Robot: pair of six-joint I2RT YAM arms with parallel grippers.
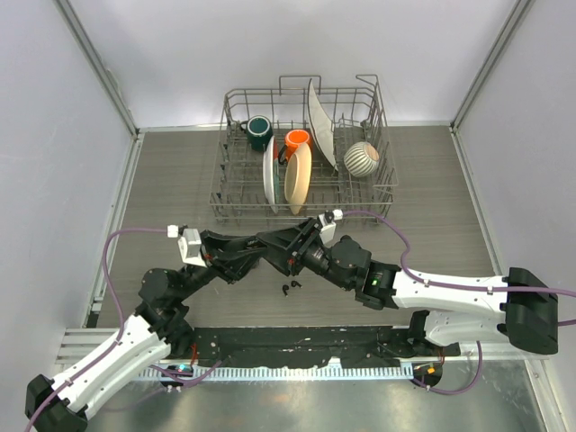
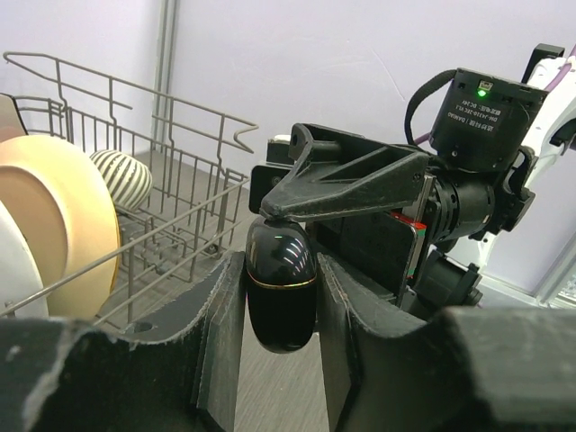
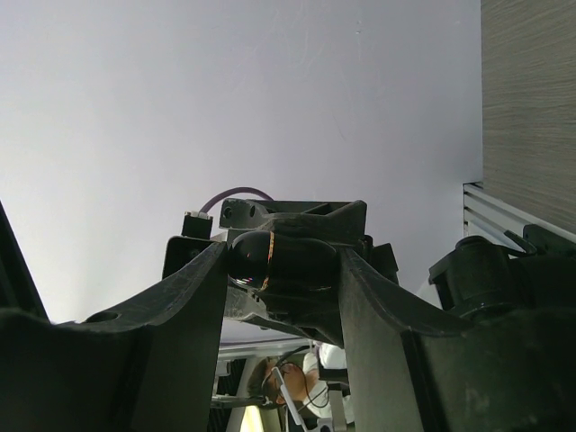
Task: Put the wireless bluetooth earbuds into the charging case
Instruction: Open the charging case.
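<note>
A glossy black oval charging case (image 2: 281, 301) with a thin gold seam hangs in the air between both grippers. My left gripper (image 2: 281, 270) is partly open around its lower half. My right gripper (image 3: 281, 258) is shut on the case (image 3: 306, 263) from the other side, and its fingers (image 2: 346, 184) clamp the case's top in the left wrist view. In the top view the two grippers meet (image 1: 292, 247) above the table's middle and hide the case. Two tiny black earbuds (image 1: 290, 287) lie on the table just below them.
A wire dish rack (image 1: 232, 193) stands at the back centre. It holds plates (image 1: 298, 173), a green mug (image 1: 259, 131), an orange mug (image 1: 298, 139) and a striped ball (image 1: 362, 158). The rack also shows at the left of the left wrist view (image 2: 135, 162).
</note>
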